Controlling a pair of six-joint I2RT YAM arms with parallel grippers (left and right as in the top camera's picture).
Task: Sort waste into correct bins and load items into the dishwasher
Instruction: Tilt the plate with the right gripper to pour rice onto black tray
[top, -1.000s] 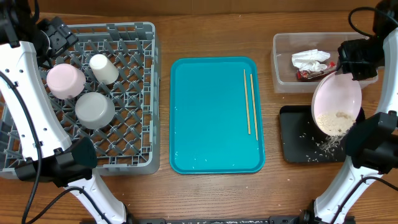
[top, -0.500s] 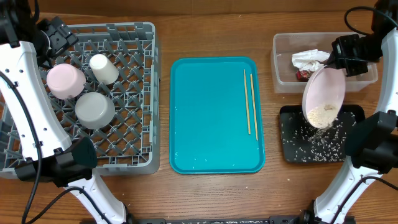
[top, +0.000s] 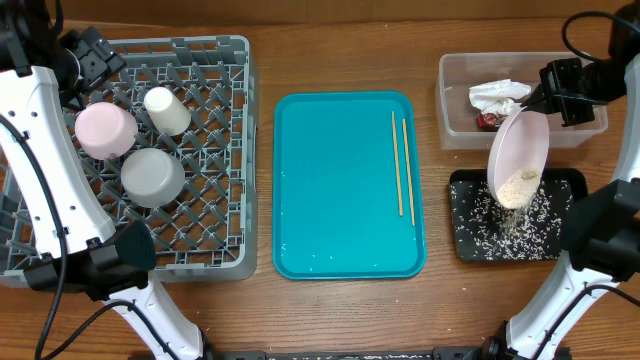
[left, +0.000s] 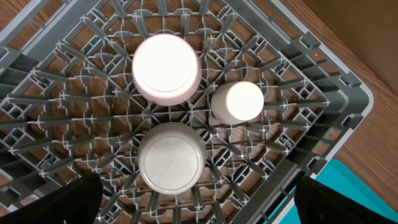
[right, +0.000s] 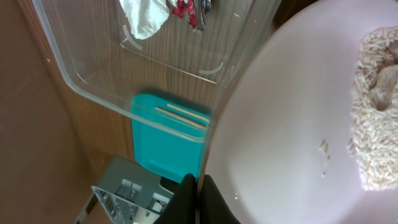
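- Checking the near right corner of the tabletop first: what occupies it?
- Black tray (top: 458, 215). Loose white rice grains (top: 520, 228) lie scattered over its floor. The pale pink plate (top: 522, 150) hangs above the tray's far edge, tilted steeply, with a heap of rice against its lower rim.
- State of the right gripper (right: 198, 186)?
- Fingers together, clamped on the plate's upper rim. The right wrist view shows both fingers pinching that rim.
- Middle of the tabletop?
- Teal serving tray (top: 340, 185). Two wooden chopsticks (top: 401, 165) lie side by side near its right edge, parallel to that edge.
- Left side of the tabletop?
- Grey dish rack (top: 215, 255), running from the near edge toward the far edge. Three items sit in its far left part: the grey-white bowl (top: 152, 177) nearest, mouth down; the pink bowl (top: 105, 130) behind it, mouth down; the small white cup (top: 167, 110) just beside both, farthest back.
- State of the left gripper (top: 100, 55)?
- Fingers fully apart, holding nothing. It hangs above the rack's far left corner, and its wrist view looks down on the two bowls and the cup.
- Far right corner?
- Clear tub (top: 447, 100), just beyond the black tray. The crumpled white napkin (top: 498, 95) lies inside it, with the red snack wrapper (top: 487, 121) just beside the napkin on its near side.
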